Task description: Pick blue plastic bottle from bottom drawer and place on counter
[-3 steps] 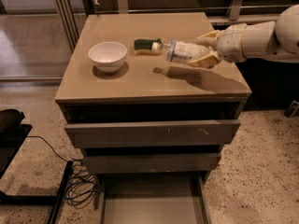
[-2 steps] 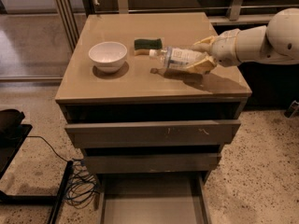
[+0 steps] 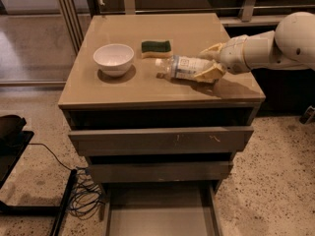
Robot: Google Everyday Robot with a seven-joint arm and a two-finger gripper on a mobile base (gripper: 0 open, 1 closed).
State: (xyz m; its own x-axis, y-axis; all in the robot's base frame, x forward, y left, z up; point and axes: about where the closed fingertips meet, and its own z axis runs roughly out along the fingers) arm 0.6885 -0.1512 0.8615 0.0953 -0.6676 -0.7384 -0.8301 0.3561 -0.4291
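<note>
The bottle's (image 3: 181, 67) white label carries dark print too small to read. It lies on its side right of the counter's (image 3: 147, 90) middle, cap towards the left edge, and I cannot tell whether it touches the top. The gripper (image 3: 203, 65), reaching in over the right edge, has its two tan fingers (image 3: 211, 49) opening around the bottle's base end. A white bowl (image 3: 113, 59) stands near the left edge, a green sponge (image 3: 156, 46) lies behind the bottle, and the bottom drawer (image 3: 160, 215) stands pulled out.
</note>
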